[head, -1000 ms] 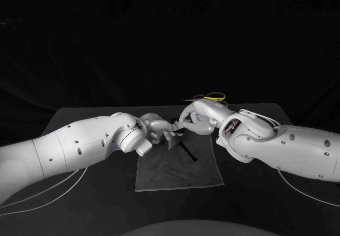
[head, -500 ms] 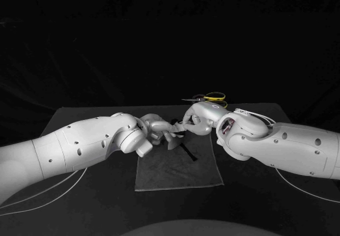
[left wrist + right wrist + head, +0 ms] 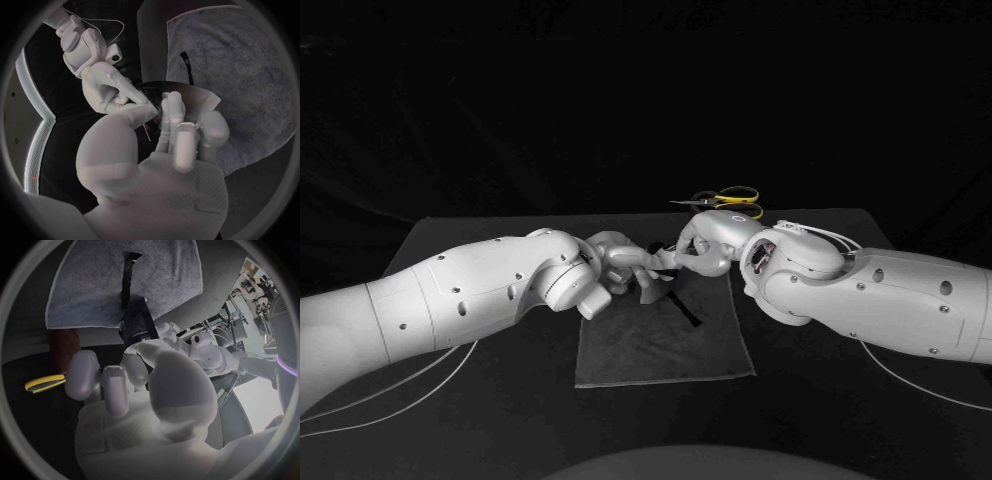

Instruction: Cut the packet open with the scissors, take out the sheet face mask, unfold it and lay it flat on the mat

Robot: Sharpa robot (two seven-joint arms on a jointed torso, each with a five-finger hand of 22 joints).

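My left hand [image 3: 625,265] grips the dark packet [image 3: 653,290] and holds it tilted above the far end of the grey mat [image 3: 661,345]. In the left wrist view the packet [image 3: 190,97] sits between that hand's fingers [image 3: 178,125]. My right hand [image 3: 704,245] meets it from the other side, and its thumb and a finger [image 3: 122,97] pinch at the packet's open end; whether they hold the mask inside is hidden. In the right wrist view the packet [image 3: 139,325] hangs just past the fingertips [image 3: 109,377]. The yellow-handled scissors [image 3: 728,198] lie behind the right hand.
A thin black strip [image 3: 687,305] cut from the packet lies on the mat [image 3: 87,285], also seen as a black strip [image 3: 128,280] in the right wrist view. The scissors' handle [image 3: 44,382] rests on the table beyond the mat's far edge. White cables trail from both arms.
The right wrist has rolled and the hand has moved slightly lower. The packet has turned more edge-on between the two hands. The left arm has hardly moved.
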